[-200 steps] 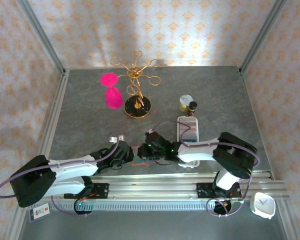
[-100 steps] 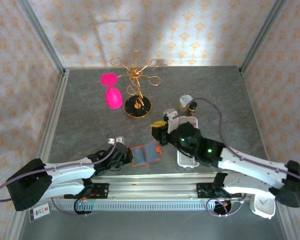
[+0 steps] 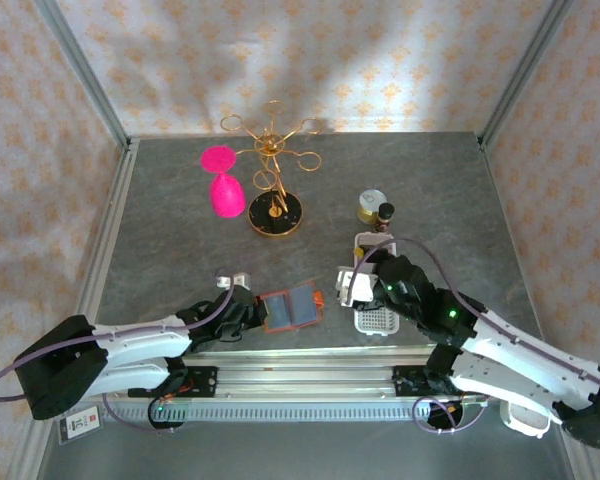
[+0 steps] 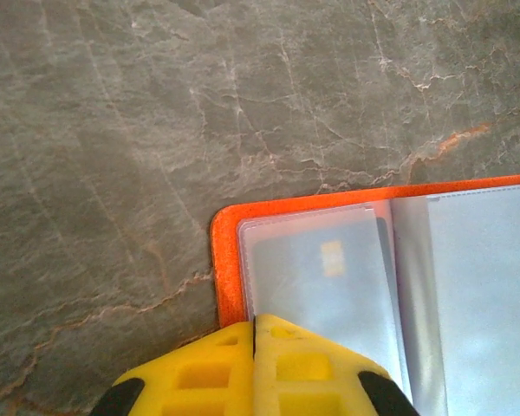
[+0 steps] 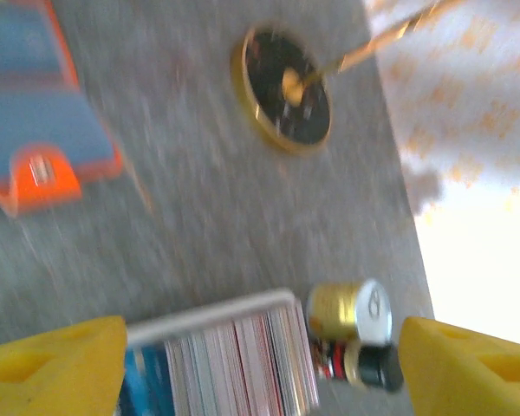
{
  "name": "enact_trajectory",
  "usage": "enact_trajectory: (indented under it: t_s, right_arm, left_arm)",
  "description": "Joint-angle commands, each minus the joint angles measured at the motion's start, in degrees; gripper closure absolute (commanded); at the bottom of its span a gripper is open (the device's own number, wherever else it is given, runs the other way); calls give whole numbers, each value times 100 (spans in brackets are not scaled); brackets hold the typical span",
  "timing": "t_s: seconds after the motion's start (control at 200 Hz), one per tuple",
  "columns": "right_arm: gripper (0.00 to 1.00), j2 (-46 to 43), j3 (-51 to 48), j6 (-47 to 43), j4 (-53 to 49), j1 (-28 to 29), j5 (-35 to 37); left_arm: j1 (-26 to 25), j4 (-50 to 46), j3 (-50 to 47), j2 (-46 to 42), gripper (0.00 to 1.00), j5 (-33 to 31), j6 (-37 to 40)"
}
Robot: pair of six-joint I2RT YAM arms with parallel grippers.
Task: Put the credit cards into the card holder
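The card holder (image 3: 292, 309) lay open and flat near the front edge of the veined grey stone table (image 3: 180, 230). Its orange-red cover framed grey-blue pockets under glossy clear plastic. Your left gripper (image 4: 254, 368) had its yellow pads clenched together at the holder's left edge; whether they pinched the cover, I could not tell. The credit cards (image 5: 234, 364), thin pale-pink and teal, stood packed on edge in the white slotted tray (image 3: 377, 320) just right of the holder. Your right gripper (image 5: 260, 381) was spread wide over them.

White arm links (image 3: 140, 338), black joints (image 3: 55, 368), looping purple cables (image 3: 410, 241), yellow gripper fingers (image 4: 199, 373).
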Motion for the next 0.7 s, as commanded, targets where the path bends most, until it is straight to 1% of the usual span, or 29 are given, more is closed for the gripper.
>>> enact_trajectory:
  t_s: [0.0, 0.045, 0.05, 0.07, 0.1, 0.19, 0.28, 0.41, 0.571, 0.691]
  right_arm:
    - [17, 40, -131, -1294, -466, -914, -253]
    - [15, 174, -158, -1387, -457, -1239, -504]
    - [14, 194, -162, -1396, -458, -1270, -526]
    - [2, 259, -198, -1425, -439, -1369, -589]
    - [0, 340, -265, -1487, -375, -1437, -614]
    - [0, 595, -560, -1654, 157, -1450, -402]
    - [0, 854, -689, -1668, 698, -1521, -537]
    - [0, 1293, -742, -1724, 1146, -1555, -534]
    - [6, 1676, -783, -1839, 1409, -1564, -347]
    - [13, 1940, -756, -1805, 1465, -1565, -364]
  left_arm:
    - [47, -63, 56, 131, 97, 58, 191]
    - [50, -75, 66, 147, 97, 46, 180]
    - [46, -71, 69, 149, 97, 46, 182]
    - [49, -60, 74, 151, 97, 46, 181]
    - [43, -38, 73, 146, 97, 55, 181]
    - [42, -30, 78, 160, 97, 55, 178]
    - [44, 3, 49, 152, 97, 51, 174]
    - [50, 7, 56, 158, 97, 64, 220]
    - [46, -10, 65, 159, 97, 56, 272]
    - [49, 97, 38, 203, 97, 90, 255]
